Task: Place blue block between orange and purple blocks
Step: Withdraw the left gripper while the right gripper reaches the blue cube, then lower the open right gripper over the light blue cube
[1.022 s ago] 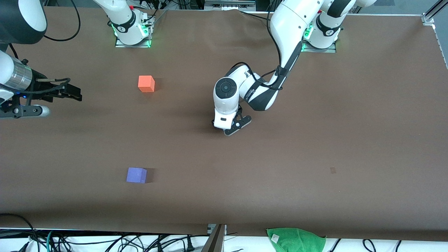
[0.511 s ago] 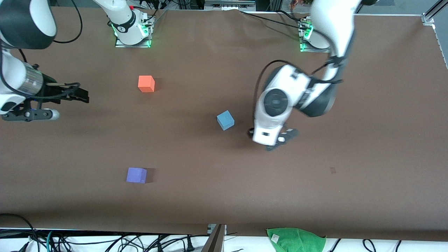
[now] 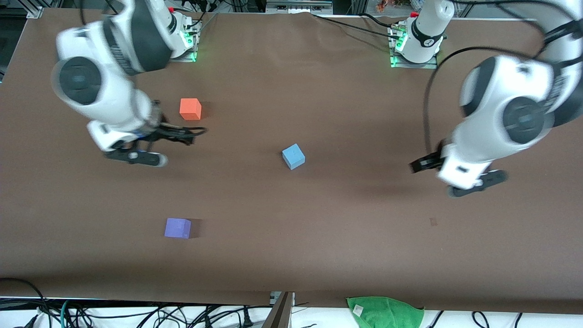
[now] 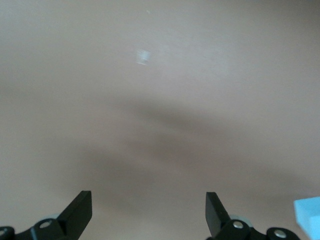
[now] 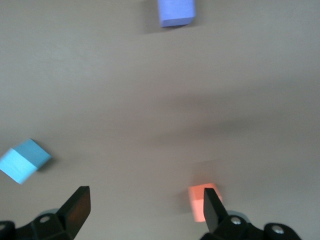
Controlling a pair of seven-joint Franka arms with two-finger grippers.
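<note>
A: In the front view, where do we stand?

B: The blue block (image 3: 293, 156) sits alone on the brown table (image 3: 319, 255), at the centre of the frame, touched by nothing. The orange block (image 3: 190, 109) is in the upper left of the frame, the purple block (image 3: 177, 228) in the lower left, well apart from each other. The gap between them is empty, so we judge the placing not yet done.

A: And our grippers?

B: The right gripper (image 3: 160, 145) hangs over the table just below the orange block in the frame, holding nothing. The left gripper (image 3: 460, 177) is over bare table at the right of the frame, well away from all three blocks, also empty.

A: The left wrist view?

B: The left gripper (image 4: 149, 210) shows its fingers spread apart, nothing between them; a corner of the blue block (image 4: 307, 215) peeks in at the lower right edge.

A: The right wrist view?

B: The right gripper (image 5: 146, 207) has its fingers apart too. The orange block (image 5: 201, 201) is at lower centre beside one finger, the purple block (image 5: 175, 12) at top centre, the blue block (image 5: 22, 160) at left.

A: So what next?

B: We judge that one gripper must reach the blue block, straddle it, close, and carry it to the gap.
</note>
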